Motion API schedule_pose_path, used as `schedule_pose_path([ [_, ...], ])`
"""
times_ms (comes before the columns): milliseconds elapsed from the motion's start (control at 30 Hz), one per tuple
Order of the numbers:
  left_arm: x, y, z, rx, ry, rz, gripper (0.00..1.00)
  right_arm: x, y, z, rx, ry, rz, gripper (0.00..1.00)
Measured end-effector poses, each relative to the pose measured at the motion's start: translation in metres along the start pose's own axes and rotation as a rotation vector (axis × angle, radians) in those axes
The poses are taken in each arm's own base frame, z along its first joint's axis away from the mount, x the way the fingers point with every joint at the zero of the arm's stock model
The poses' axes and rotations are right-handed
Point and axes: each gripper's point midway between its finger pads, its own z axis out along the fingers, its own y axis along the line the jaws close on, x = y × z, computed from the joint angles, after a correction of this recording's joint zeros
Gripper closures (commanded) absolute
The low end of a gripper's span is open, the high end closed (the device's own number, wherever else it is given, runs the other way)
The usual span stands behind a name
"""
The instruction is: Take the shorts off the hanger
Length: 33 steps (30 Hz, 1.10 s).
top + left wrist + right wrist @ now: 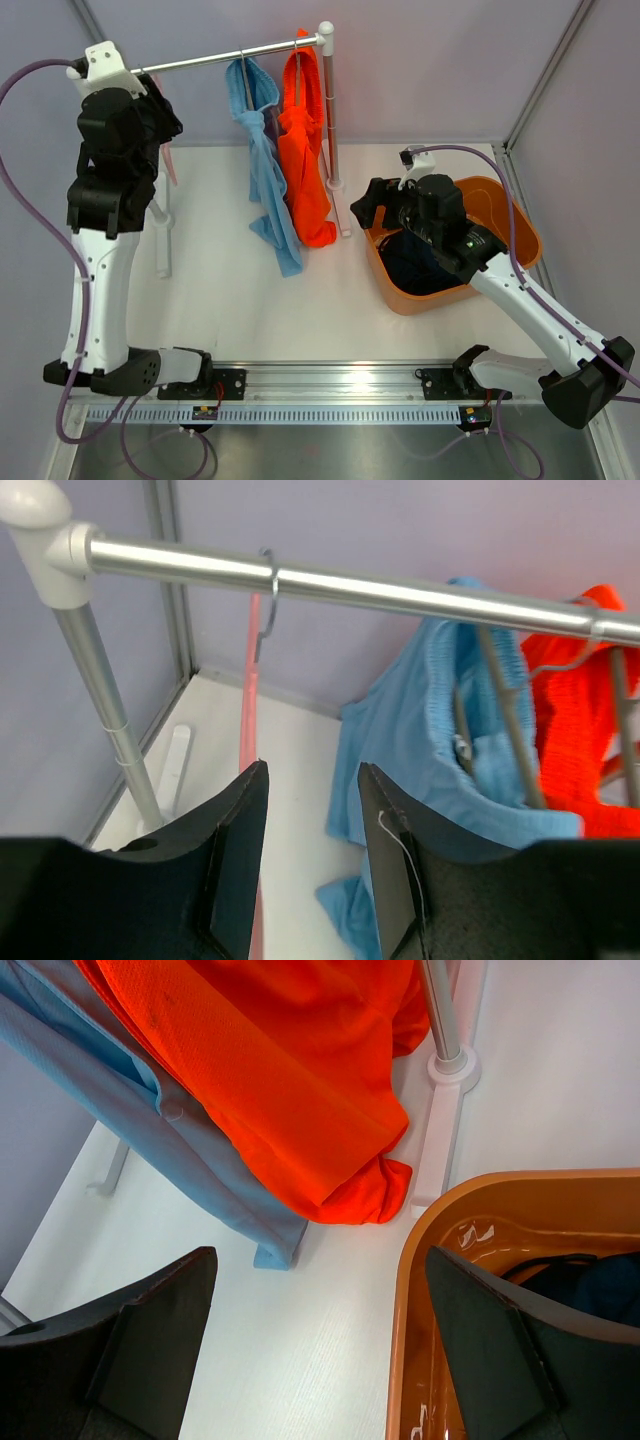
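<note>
While navy shorts (415,268) lie in the tub (520,225) under the right hand (318,1295), itself open and empty, light blue shorts (268,180) and orange shorts (308,170) hang just ahead of it. Left hand (310,805): open, empty, below the rail (400,588). Likely step: the second pair. The next move calls for a grip up by the hanger.

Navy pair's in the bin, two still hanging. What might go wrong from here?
The light blue shorts and orange shorts hang touching; pulling one may drag the other along the rail. The open left gripper sits close to the empty pink hanger and could snag it.
</note>
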Motion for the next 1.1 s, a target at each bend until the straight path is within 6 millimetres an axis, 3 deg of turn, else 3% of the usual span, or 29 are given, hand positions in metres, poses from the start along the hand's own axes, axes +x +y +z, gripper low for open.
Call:
schedule_pose_path([
  [167,-0.027,-0.039,-0.044,0.105,-0.100,0.005,0.55,0.001,-0.001,0.000,0.002,0.004,0.000,0.07],
  [267,-0.028,-0.056,-0.044,0.134,-0.113,0.008,0.55,0.003,-0.002,-0.002,0.007,0.014,0.000,0.07],
  [400,-0.016,-0.074,-0.021,0.129,-0.093,0.022,0.55,0.002,-0.003,-0.014,0.012,0.011,0.001,0.07],
  [600,0.038,-0.108,0.035,0.122,0.008,0.072,0.55,-0.010,-0.005,-0.041,0.028,-0.034,0.002,0.07],
  [767,0.065,-0.127,0.066,0.119,0.051,0.086,0.55,-0.012,-0.012,-0.054,0.063,-0.049,0.003,0.07],
  [1100,0.049,-0.148,0.091,0.119,-0.010,0.064,0.55,0.003,-0.030,-0.063,0.138,-0.024,-0.002,0.07],
])
